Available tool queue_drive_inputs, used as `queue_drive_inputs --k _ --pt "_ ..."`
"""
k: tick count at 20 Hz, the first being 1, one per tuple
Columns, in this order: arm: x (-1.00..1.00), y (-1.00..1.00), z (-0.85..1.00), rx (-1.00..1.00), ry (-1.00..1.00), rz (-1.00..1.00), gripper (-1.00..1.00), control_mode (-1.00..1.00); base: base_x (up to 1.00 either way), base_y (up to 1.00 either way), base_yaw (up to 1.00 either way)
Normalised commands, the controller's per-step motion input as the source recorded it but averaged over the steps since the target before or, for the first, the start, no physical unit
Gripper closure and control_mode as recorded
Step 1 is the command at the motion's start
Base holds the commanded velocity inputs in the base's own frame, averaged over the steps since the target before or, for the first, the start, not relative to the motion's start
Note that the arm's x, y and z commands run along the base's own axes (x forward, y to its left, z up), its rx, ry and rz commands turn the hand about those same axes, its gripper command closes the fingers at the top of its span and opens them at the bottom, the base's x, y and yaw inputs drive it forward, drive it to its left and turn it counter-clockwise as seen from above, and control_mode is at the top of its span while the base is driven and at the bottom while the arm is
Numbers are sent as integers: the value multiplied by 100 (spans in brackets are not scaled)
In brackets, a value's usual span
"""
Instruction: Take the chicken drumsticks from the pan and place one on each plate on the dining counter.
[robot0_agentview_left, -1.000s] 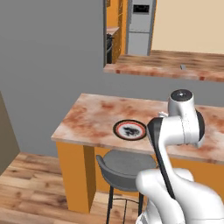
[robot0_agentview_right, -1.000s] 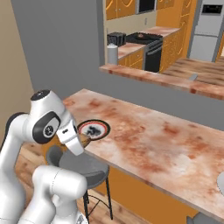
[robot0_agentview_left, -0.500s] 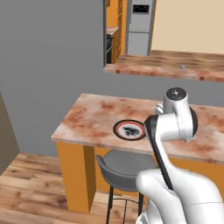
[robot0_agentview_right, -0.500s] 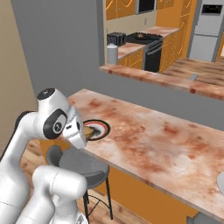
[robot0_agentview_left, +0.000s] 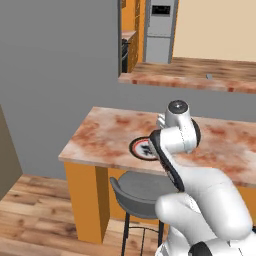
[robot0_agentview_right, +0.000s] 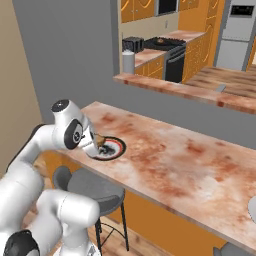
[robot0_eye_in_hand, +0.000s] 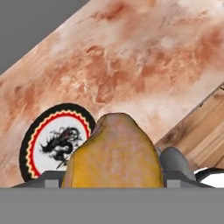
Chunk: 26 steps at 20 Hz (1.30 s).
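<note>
A golden-brown chicken drumstick (robot0_eye_in_hand: 113, 153) sits between my fingers, so my gripper (robot0_agentview_right: 96, 146) is shut on it. The drumstick (robot0_agentview_right: 101, 140) hangs just above the near-left edge of a white plate with a dark rim (robot0_agentview_right: 112, 149) on the dining counter (robot0_agentview_right: 175, 160). In the hand view that plate (robot0_eye_in_hand: 57, 140) lies below and left of the drumstick, with a red zigzag ring and a dark figure inside. My arm covers part of the plate (robot0_agentview_left: 139, 148) in the left base view. A pale plate (robot0_agentview_right: 252, 209) peeks in at the counter's far right. The pan is too small to tell apart on the far stove (robot0_agentview_right: 165, 44).
A grey stool (robot0_agentview_left: 142, 192) stands under the counter's near edge, right below my hand. A higher marbled ledge (robot0_agentview_right: 190, 90) runs behind the counter, against a grey wall. The wooden floor (robot0_agentview_left: 35, 220) lies to the left.
My hand has carried the drumstick a little forward, from the counter's near edge to over the dark-rimmed plate. The arm's upper joints have swung forward with it.
</note>
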Motion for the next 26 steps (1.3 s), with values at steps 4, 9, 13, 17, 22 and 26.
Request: queue_drive_inputs --k 4,9,13,17,22,26 --pt "100 62 -38 0 7 11 100 -100 0 0 0" --pt "97 6 -43 4 8 12 100 -100 0 0 0" --pt "100 0 -65 7 19 13 100 -100 0 0 0" --pt "67 0 -67 5 15 15 100 -100 0 0 0" --pt "71 1 -51 1 5 11 100 -100 0 0 0" --pt "51 0 -56 0 4 8 100 -100 0 0 0"
